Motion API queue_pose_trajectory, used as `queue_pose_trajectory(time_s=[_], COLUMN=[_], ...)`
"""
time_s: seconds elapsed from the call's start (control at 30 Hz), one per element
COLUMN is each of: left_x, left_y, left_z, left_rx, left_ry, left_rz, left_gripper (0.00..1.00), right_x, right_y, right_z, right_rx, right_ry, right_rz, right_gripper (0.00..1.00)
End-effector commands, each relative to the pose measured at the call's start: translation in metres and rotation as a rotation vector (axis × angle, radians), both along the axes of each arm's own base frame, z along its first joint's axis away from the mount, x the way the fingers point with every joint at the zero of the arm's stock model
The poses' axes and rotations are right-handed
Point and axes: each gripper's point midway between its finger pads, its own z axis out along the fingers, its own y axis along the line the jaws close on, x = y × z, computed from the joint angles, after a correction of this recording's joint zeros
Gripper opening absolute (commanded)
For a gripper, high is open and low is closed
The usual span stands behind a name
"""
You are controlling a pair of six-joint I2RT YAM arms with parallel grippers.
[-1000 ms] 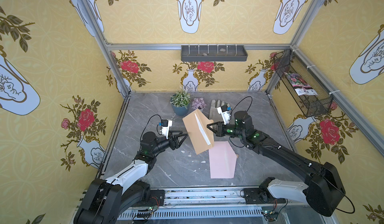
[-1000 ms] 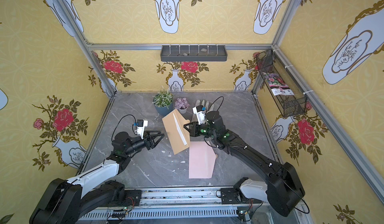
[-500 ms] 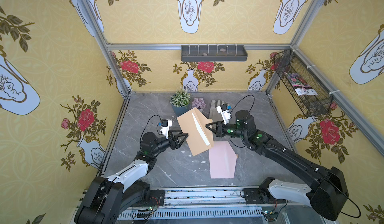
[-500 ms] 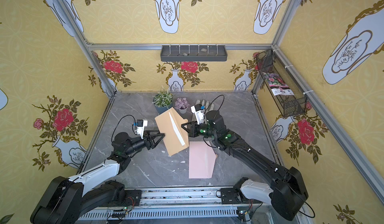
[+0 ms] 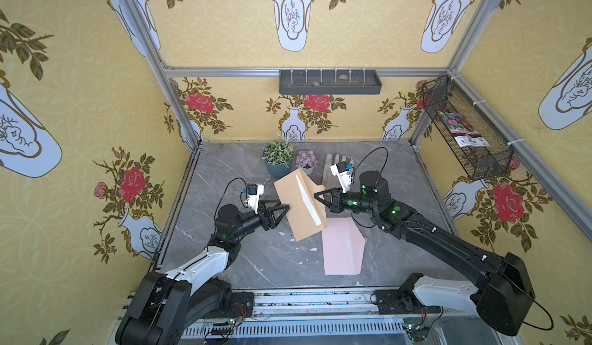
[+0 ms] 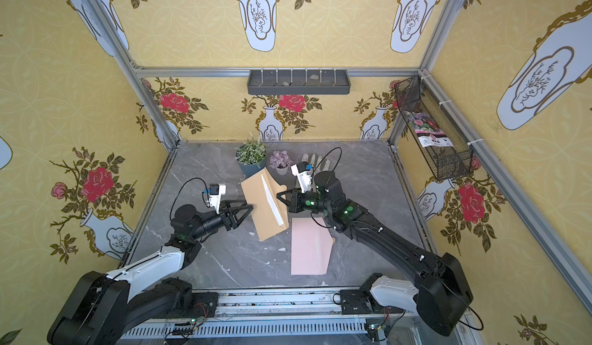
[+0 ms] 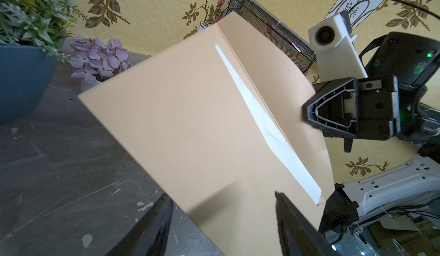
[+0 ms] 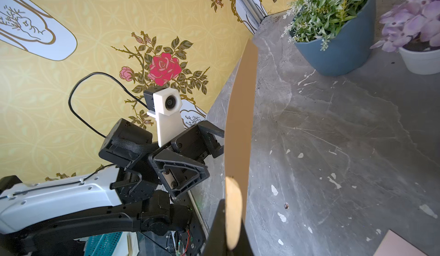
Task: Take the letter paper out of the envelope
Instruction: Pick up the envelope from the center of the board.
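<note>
Two grippers facing each other above the middle of the counter [image 5: 224,173], with a tan envelope [image 5: 293,212] raised and tilted between them. Right gripper [image 5: 316,195] pinched shut on the envelope's open flap, on the side toward the counter's right edge. Left gripper [image 5: 285,210] with jaws spread wide, tips level with the envelope's opposite side, clamped on nothing; cannot tell whether touching it. In both top views, a thin white sliver of letter paper [image 6: 271,204] showing along the envelope's mouth, the rest tucked inside. Flat on the counter toward the front edge, a pink sheet [image 5: 342,247] creased down its length. Near the back edge, a green plant [image 5: 278,154] in a blue pot, with a small purple-flowered pot [image 5: 306,160] just beside it.
</note>
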Motion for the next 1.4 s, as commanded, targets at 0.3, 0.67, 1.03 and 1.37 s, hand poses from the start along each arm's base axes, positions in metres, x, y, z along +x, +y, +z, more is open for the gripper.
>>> queue_pose_trajectory(time_s=[0.3,0.67,1.03,1.37], left_x=[-0.002,-0.005,-0.008,-0.007], left_y=[-0.003,-0.003,-0.004,-0.002], left_z=[0.006,0.009,0.012,0.011], left_rx=[-0.015,-0.018,-0.022,-0.016], left_ry=[-0.028,-0.046,-0.058,-0.061], left_rz=[-0.025,-0.034,-0.051,-0.032], left_gripper=[0.69,0.69,0.2,0.0], right_x=[-0.008,-0.006,-0.001,0.002], right_y=[0.002,0.013,0.023,0.009], right_z=[0.03,0.016,0.006,-0.011], right_rx=[0.08,0.093,0.088,-0.096], right_ry=[-0.059,-0.03,-0.014,-0.012], right_rz=[0.03,0.056,0.075,0.017], right_gripper=[0.0,0.0,0.0,0.49])
